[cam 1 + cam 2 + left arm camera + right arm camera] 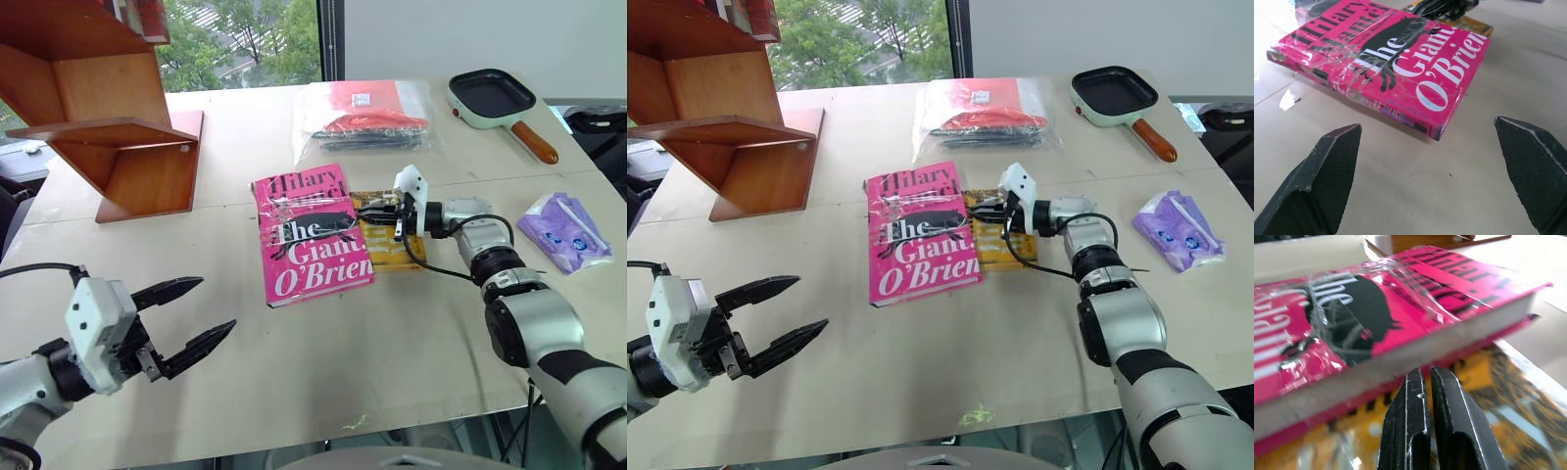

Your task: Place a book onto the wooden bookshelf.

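The bright pink book (pixel 309 235) lies flat mid-table, its right edge resting on a yellow book (pixel 397 253). My right gripper (pixel 364 211) points left, shut, with its tips at the pink book's page edge above the yellow cover. In the right wrist view the shut fingers (pixel 1422 382) sit just short of the pink book (pixel 1400 298), over the yellow book (pixel 1498 396). My left gripper (pixel 217 304) hovers open near the table's front left, short of the book (pixel 1400 63), holding nothing. The wooden bookshelf (pixel 108 137) stands at the far left.
A clear plastic bag (pixel 367 117) with red and black items lies behind the books. A green frying pan (pixel 490 98) sits at the far right and a purple packet (pixel 563 230) at the right edge. The table's front edge (pixel 294 446) runs well below my left gripper.
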`<state>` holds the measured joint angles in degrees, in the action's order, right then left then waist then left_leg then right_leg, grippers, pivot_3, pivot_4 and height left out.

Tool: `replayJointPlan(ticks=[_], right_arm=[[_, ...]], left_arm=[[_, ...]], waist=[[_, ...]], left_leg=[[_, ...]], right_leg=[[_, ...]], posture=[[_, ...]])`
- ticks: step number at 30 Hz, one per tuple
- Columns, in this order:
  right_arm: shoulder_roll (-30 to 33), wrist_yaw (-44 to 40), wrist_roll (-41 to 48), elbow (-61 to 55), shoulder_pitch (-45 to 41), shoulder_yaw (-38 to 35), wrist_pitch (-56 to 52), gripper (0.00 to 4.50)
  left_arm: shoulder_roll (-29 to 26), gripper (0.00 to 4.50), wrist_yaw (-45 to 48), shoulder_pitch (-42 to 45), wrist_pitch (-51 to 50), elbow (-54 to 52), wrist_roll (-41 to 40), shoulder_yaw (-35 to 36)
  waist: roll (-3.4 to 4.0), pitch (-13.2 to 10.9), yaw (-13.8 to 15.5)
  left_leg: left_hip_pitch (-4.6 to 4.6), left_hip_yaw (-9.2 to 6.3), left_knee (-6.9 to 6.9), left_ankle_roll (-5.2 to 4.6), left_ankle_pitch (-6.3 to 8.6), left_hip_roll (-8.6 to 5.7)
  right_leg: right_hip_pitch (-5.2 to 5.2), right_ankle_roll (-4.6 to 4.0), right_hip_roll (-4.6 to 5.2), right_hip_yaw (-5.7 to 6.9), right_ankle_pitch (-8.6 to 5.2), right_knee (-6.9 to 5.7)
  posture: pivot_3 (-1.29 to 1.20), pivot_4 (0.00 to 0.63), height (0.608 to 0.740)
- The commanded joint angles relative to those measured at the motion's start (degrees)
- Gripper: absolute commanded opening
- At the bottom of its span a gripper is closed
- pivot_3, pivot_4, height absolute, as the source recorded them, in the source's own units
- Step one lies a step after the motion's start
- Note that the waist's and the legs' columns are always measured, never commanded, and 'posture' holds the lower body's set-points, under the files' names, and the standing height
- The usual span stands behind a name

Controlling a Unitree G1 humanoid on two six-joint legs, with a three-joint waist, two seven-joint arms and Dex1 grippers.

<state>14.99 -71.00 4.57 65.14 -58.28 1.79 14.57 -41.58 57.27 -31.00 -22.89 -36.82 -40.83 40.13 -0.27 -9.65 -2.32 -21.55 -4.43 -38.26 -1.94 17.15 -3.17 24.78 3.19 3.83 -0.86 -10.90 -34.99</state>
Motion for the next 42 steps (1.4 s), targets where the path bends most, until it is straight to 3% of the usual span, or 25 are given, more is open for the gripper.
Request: replayJointPlan(ticks=[1, 6, 8, 9, 13, 15, 19, 22, 31, 34, 36, 37, 39, 40, 42], right_arm=[[6.1, -2.9, 2.3, -4.6, 1.0, -2.9, 0.9, 0.07], [14.0, -9.9, 9.4, -22.7, 10.8, -5.5, -7.9, 0.07], [18.8, -11.3, 14.4, -37.3, 18.6, -7.1, -16.3, 0.07], [21.7, -11.2, 17.3, -45.5, 22.9, -8.3, -21.7, 0.30], [31.1, -7.5, 28.7, -69.7, 36.8, -14.4, -40.1, 1.94], [33.2, -5.1, 32.3, -76.5, 41.6, -17.9, -44.2, 2.93], [35.6, -1.0, 39.2, -85.4, 48.0, -23.8, -51.0, 4.43], [35.5, 1.1, 43.1, -89.1, 50.3, -26.8, -52.7, 4.43], [34.5, 5.8, 48.4, -94.3, 53.6, -27.5, -53.9, 4.43], [34.6, 6.6, 47.5, -95.0, 54.6, -27.4, -52.7, 4.50], [34.8, 6.8, 47.3, -95.0, 54.9, -27.2, -52.2, 4.50], [34.9, 6.9, 47.1, -94.9, 54.9, -26.9, -51.9, 4.50], [34.9, 7.0, 46.7, -94.5, 54.6, -26.3, -51.3, 4.50], [34.9, 7.0, 46.4, -94.2, 54.3, -25.8, -50.9, 4.50], [34.8, 6.9, 45.8, -93.6, 53.5, -24.8, -50.4, 4.50]], left_arm=[[1.5, 4.50, -1.0, -0.6, -0.1, 2.0, -1.2, 1.4], [5.9, 4.50, -12.3, 8.7, -4.5, 7.9, -1.2, -5.4], [10.2, 4.50, -22.0, 17.0, -11.5, 12.9, -4.2, -8.4], [12.3, 4.50, -24.4, 20.8, -14.4, 15.0, -7.4, -9.6], [14.8, 4.50, -25.7, 31.2, -25.4, 27.4, -16.9, -10.9], [13.9, 4.50, -25.5, 35.8, -30.2, 34.7, -19.0, -11.3], [12.1, 4.50, -22.6, 45.8, -40.4, 49.2, -22.5, -12.6], [10.8, 4.50, -18.5, 52.4, -46.4, 56.8, -21.2, -16.4], [11.1, 4.50, -6.3, 70.3, -50.3, 77.3, -10.6, -28.4], [10.0, 3.64, 0.1, 72.1, -52.2, 79.8, -8.7, -31.2], [9.5, 2.92, 2.9, 72.2, -53.1, 79.7, -7.9, -32.2], [9.2, 2.35, 3.9, 72.0, -53.6, 79.3, -7.6, -32.4], [8.8, 1.78, 5.2, 71.3, -54.4, 78.3, -7.7, -32.0], [8.9, 1.18, 5.1, 71.0, -54.4, 78.1, -7.7, -31.1], [9.3, 0.54, 4.1, 70.5, -54.1, 78.0, -8.2, -28.6]], waist=[[-0.01, 0.0, 0.3], [0.02, 0.0, 0.5], [0.06, 0.1, 1.3], [0.07, 0.1, 1.8], [-0.04, 0.2, 2.1], [-0.22, 0.3, 1.8], [-0.42, 0.4, 1.7], [-0.48, 0.4, 1.7], [-0.57, 0.4, 2.3], [-0.57, 0.4, 2.3], [-0.59, 0.4, 2.2], [-0.58, 0.4, 2.1], [-0.60, 0.4, 2.1], [-0.60, 0.4, 2.1], [-0.60, 0.4, 2.1]], left_leg=[[0.00, 0.00, 0.00, 0.00, 0.00, -0.03], [-0.05, -0.05, -0.04, -0.01, 0.00, -0.03], [-0.04, -0.14, -0.07, -0.02, 0.00, -0.03], [-0.05, -0.14, -0.16, -0.01, 0.00, -0.02], [-0.16, -0.22, -0.45, -0.03, 0.01, -0.17], [-0.02, -0.20, -0.46, -0.03, 0.01, -0.18], [0.50, -0.24, -0.46, -0.15, 0.06, -0.18], [1.01, -0.23, -0.48, -0.21, 0.08, -0.22], [0.85, -0.32, -0.52, 0.08, -0.08, -0.31], [0.81, -0.31, -0.52, 0.07, -0.08, -0.34], [0.79, -0.32, -0.52, 0.07, -0.07, -0.34], [0.78, -0.31, -0.52, 0.07, -0.07, -0.34], [0.78, -0.31, -0.51, 0.07, -0.07, -0.32], [0.77, -0.32, -0.51, 0.07, -0.07, -0.31], [0.78, -0.33, -0.51, 0.07, -0.07, -0.31]], right_leg=[[0.00, 0.00, 0.00, 0.01, 0.00, 0.00], [-0.01, 0.00, 0.12, 0.06, 0.00, 0.02], [-0.05, 0.02, 0.17, 0.13, 0.01, -0.06], [-0.03, 0.03, 0.15, 0.13, 0.01, -0.15], [0.05, 0.03, 0.27, 0.09, 0.01, -0.57], [0.00, 0.04, 0.25, 0.07, 0.01, -0.66], [-0.45, 0.03, -0.03, 0.17, -0.01, -0.86], [-1.00, 0.07, -0.08, 0.16, -0.05, -0.79], [-0.92, 0.06, 0.04, 0.20, -0.04, -0.75], [-0.89, 0.08, 0.09, 0.22, -0.04, -0.73], [-0.86, 0.10, 0.12, 0.20, -0.06, -0.73], [-0.84, 0.11, 0.13, 0.19, -0.06, -0.73], [-0.84, 0.11, 0.19, 0.17, -0.06, -0.73], [-0.84, 0.11, 0.20, 0.19, -0.06, -0.73], [-0.84, 0.11, 0.24, 0.19, -0.06, -0.73]], posture=[[0.00, 0.150, 0.740], [0.00, 0.150, 0.740], [0.00, 0.150, 0.740], [0.00, 0.150, 0.740], [0.00, 0.150, 0.740], [0.00, 0.150, 0.740], [0.00, 0.150, 0.740], [0.00, 0.150, 0.740], [0.00, 0.150, 0.740], [0.00, 0.150, 0.740], [0.00, 0.150, 0.740], [0.00, 0.150, 0.740], [0.00, 0.150, 0.740], [0.00, 0.150, 0.740], [0.00, 0.150, 0.740]])
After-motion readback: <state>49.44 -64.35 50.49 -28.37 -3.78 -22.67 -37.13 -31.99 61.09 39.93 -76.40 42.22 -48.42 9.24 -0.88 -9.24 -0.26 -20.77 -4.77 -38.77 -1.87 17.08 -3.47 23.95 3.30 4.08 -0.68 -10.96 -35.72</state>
